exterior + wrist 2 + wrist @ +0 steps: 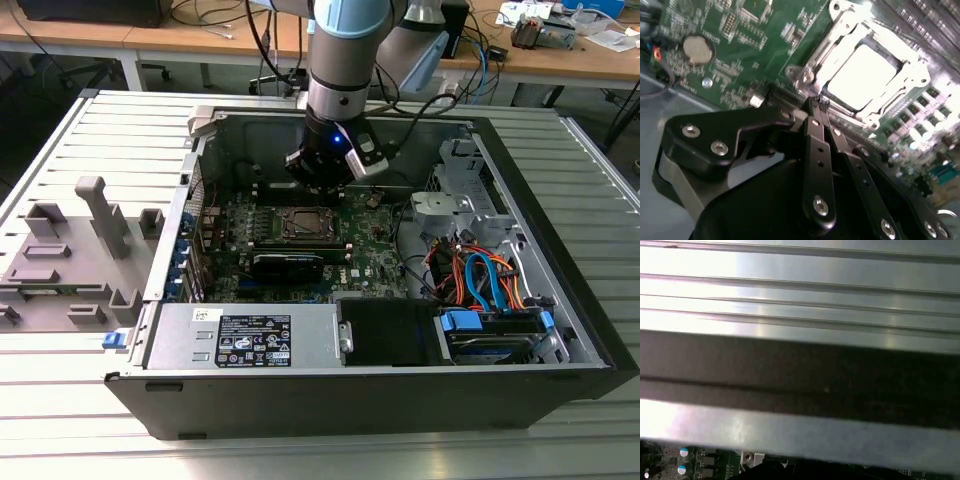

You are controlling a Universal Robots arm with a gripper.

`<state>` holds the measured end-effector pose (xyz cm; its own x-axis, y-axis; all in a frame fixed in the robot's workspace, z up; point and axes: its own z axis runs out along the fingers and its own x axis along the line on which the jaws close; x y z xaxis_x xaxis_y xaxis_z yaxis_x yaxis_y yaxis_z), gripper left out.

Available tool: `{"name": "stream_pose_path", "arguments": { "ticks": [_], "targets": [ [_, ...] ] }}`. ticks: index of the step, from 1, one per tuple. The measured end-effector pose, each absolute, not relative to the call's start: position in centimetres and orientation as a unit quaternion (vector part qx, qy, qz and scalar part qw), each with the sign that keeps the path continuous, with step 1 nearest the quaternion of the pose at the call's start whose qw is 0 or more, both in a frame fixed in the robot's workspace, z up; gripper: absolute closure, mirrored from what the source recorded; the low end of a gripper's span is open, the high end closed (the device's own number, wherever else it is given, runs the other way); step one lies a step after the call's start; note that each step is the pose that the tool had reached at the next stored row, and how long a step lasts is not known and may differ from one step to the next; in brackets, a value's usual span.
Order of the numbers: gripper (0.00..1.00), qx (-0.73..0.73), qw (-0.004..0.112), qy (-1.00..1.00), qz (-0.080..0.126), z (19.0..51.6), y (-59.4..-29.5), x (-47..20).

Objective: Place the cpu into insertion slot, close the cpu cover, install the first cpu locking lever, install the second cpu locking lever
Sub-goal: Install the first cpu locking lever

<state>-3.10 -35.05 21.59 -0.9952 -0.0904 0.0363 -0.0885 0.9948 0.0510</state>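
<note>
With small silvery-grey square cpu (866, 76) seated under thin silvery cover frame (847, 30): black pincer (816, 106), fingertips pinched together, poised just beside frame edge for lever work.

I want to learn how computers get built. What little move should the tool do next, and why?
Probably a gentle push down at the socket's edge: the shut tool sits right beside the cpu cover, which seems to lie flat over the cpu.
</note>
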Motion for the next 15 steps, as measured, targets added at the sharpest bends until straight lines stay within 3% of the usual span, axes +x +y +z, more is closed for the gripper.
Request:
{"name": "stream_pose_path", "arguments": {
  "ticks": [5, 15],
  "targets": [
    [0.89, 0.045, 0.019, -0.999, -0.025, 21.6, -37.0, -3.1],
    [0.89, 0.045, 0.019, -0.999, -0.025, 22.3, -37.4, -3.1]
  ]
}}
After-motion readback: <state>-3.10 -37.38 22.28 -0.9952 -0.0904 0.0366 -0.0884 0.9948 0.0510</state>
